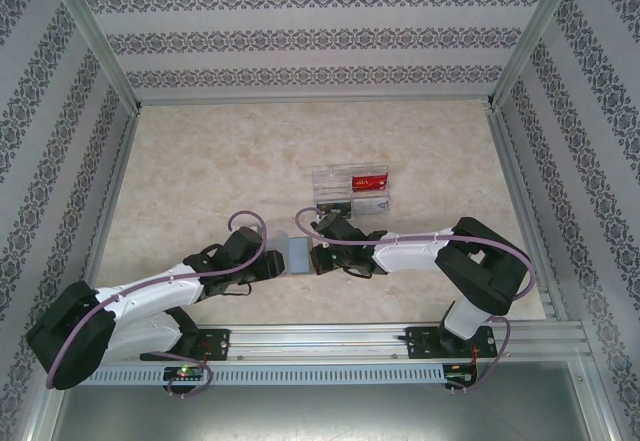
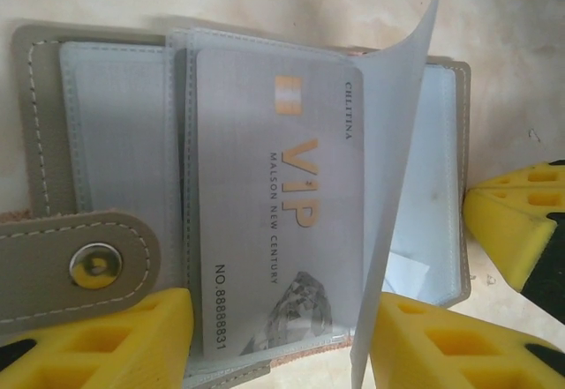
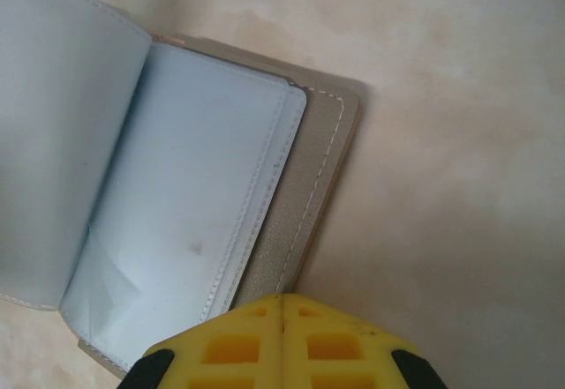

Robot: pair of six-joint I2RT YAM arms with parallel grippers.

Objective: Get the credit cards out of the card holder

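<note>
Beige marbled table [image 1: 200, 181] inside a booth of aluminium rails and patterned wallpaper, seen from above and from both wrists. Near the front edge, between the two arms, lies the small grey stitched card holder [image 1: 298, 254], opened flat with its clear plastic pockets facing up. The left claw [image 2: 282, 354] has its yellow fingers [image 2: 132, 340] apart, one on each side of the near end of a silver-grey plastic card [image 2: 265, 186] printed "VIP", which sits in a pocket of the holder; whether the fingers touch it cannot be told. Beside the left finger is the holder's snap tab [image 2: 88, 265] with its metal stud. One clear sleeve leaf [image 2: 397, 142] stands upright. The right claw [image 3: 282, 340] is closed, fingers together, at the outer edge of the holder's cover. Further back, a clear acrylic tray [image 1: 330, 183] contains a red card [image 1: 370, 179] and a pale card [image 1: 372, 204].
</note>
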